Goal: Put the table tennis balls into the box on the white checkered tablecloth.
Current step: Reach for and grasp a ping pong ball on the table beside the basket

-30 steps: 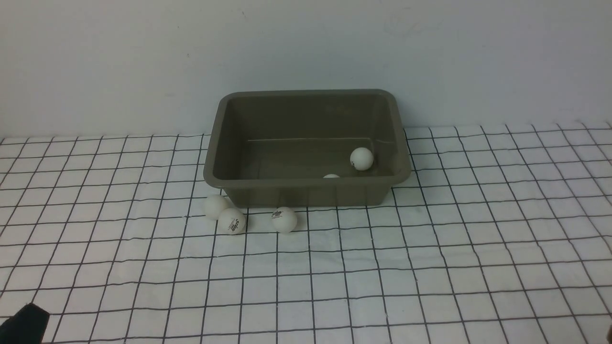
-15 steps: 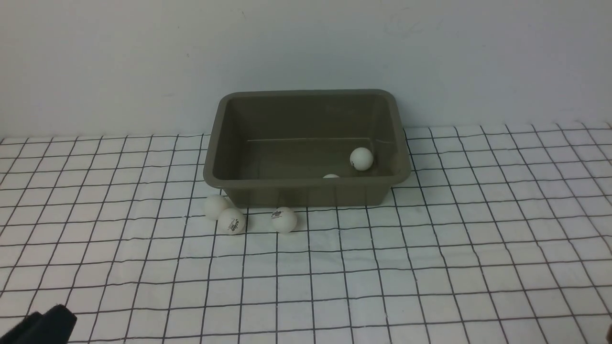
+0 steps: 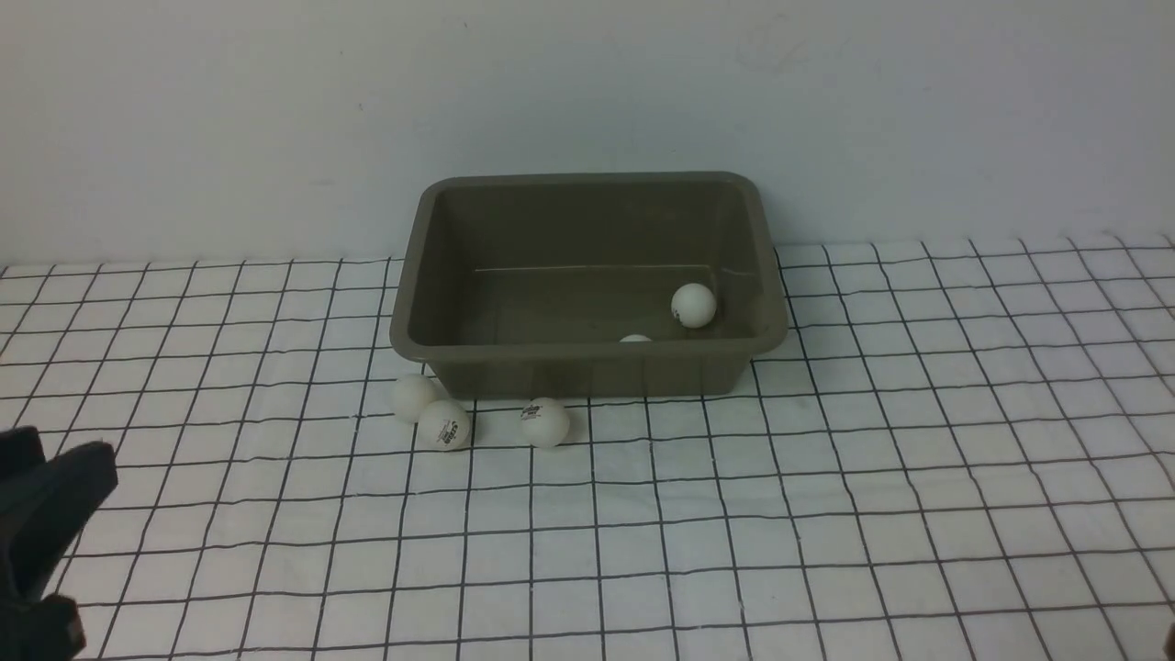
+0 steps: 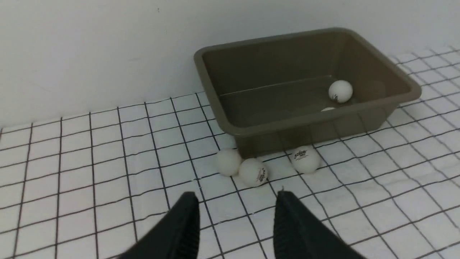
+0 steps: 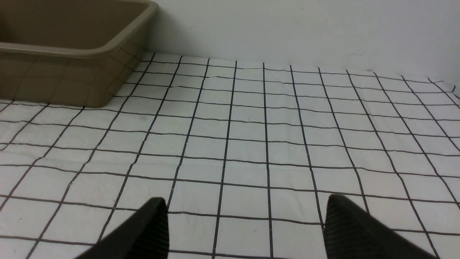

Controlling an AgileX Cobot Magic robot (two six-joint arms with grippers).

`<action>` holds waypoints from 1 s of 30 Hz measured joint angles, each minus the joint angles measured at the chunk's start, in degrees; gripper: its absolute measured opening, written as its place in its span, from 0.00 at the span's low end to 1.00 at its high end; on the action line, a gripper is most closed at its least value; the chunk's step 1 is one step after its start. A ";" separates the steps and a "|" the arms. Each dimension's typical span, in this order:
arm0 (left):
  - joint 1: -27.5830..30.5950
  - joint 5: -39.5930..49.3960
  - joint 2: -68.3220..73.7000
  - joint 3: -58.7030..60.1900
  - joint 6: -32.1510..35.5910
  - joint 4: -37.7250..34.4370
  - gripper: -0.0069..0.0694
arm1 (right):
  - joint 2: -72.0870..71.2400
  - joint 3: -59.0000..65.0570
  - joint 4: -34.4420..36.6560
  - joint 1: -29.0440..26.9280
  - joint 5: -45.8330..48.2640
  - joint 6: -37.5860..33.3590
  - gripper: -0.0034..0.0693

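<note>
Left claw [image 4: 237, 207] sits at the lower left edge of the front view, high over the cloth; its wrist view shows two black fingers [image 4: 187, 219] with a narrow gap between them and nothing in it; right claw [image 5: 244, 212] has its fingers spread wide over bare squares, also holding nothing.

Beneath both lies one white checkered tablecloth [image 3: 826, 477], slightly wrinkled, filling the lower half of the front view.

Five balls in all. Three lie on the cloth just left of centre, in a loose row along the box's near wall: the left ball [image 3: 412, 397] is by the box's near left corner; the middle ball [image 3: 444, 425] touches it or nearly so, with its printed mark facing the camera; the right ball [image 3: 545, 421] lies apart from them, mark near the top.

One olive-grey box [image 3: 587, 372] stands at centre, open side up; its long axis runs left to right, parallel to the pale wall [image 3: 587, 83] behind it. Inside, toward its right end, are two balls: one [image 3: 635, 339] almost hidden behind the near wall, one [image 3: 693, 305] in full view farther back.
</note>
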 joint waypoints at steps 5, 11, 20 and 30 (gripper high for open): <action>-1.84 -4.23 11.65 -0.93 8.73 -0.10 0.44 | 0.00 0.00 0.00 0.00 0.00 0.00 0.77; -2.04 -9.70 22.16 -3.30 15.13 -1.52 0.44 | 0.00 0.00 0.00 0.00 -0.02 0.00 0.77; -2.04 -19.35 32.86 -7.95 19.84 -4.87 0.44 | 0.00 0.00 0.00 0.00 -0.07 0.00 0.77; -2.04 -13.08 46.03 -15.86 25.23 -7.62 0.46 | 0.00 0.00 0.00 0.00 -0.08 0.00 0.77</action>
